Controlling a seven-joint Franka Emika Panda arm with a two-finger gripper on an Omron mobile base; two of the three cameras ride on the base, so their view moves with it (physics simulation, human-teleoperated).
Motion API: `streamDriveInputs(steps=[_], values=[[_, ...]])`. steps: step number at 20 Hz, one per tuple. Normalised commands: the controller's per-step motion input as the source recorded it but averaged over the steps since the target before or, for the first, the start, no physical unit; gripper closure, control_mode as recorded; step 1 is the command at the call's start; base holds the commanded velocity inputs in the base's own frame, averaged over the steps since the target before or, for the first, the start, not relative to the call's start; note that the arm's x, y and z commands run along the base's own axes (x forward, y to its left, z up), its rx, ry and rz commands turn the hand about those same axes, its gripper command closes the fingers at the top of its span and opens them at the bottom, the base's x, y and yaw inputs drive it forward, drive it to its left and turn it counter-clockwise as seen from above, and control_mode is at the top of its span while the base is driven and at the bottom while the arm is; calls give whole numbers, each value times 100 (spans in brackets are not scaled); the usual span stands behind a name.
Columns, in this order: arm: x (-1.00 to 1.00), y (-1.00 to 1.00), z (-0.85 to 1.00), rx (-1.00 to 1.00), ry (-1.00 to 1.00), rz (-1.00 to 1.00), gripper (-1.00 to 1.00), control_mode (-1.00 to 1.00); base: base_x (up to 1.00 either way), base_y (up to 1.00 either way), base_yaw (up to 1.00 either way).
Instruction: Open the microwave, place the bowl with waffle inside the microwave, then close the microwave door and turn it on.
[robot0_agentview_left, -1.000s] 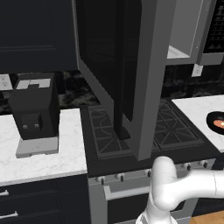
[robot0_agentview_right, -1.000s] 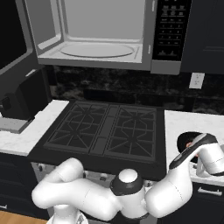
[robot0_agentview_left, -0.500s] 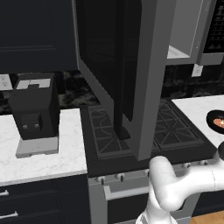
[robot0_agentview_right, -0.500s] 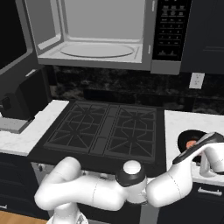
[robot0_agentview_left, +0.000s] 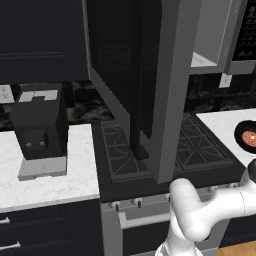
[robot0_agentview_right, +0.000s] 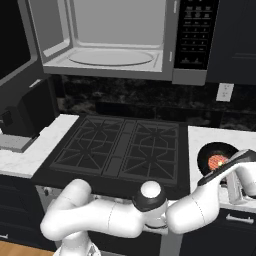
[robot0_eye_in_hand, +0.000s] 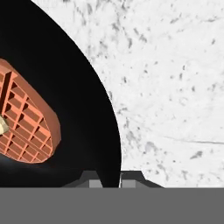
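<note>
The microwave (robot0_agentview_right: 125, 40) hangs over the stove with its cavity bare. The microwave door (robot0_agentview_left: 145, 75) stands swung wide open toward the left. On the white counter right of the stove sits the black bowl (robot0_agentview_right: 216, 156), holding the orange-brown waffle (robot0_agentview_right: 218, 161). In the hand view the bowl (robot0_eye_in_hand: 65, 109) and the gridded waffle (robot0_eye_in_hand: 26, 127) lie at the left. My gripper (robot0_eye_in_hand: 110, 179) straddles the bowl's right rim, one fingertip inside and one outside, the jaws drawn close on it. From the left base the bowl (robot0_agentview_left: 248, 136) sits at the right edge.
A black coffee machine (robot0_agentview_left: 40, 127) stands on the counter left of the stove (robot0_agentview_right: 120, 145). The open door reaches out over the stove's left half. White marble counter (robot0_eye_in_hand: 175, 87) spreads right of the bowl. A wall outlet (robot0_agentview_right: 225, 91) is behind it.
The jaws have closed from wide open onto the bowl's rim. The hand has risen a little, gripping the bowl's rim. The bowl has shifted up a little and tilted; door and base have not moved.
</note>
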Motion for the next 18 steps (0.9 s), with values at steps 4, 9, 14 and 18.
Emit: streamDriveInputs(steps=[4,9,14,18], values=[[-1,99,37,-26,-31,14,100,-100,0,0,0],[0,100,21,-29,-13,11,100,-100,0,0,0],[-2,87,31,-19,0,6,100,-100,0,0,0],[-8,88,34,-11,0,0,100,-100,0,0,0]])
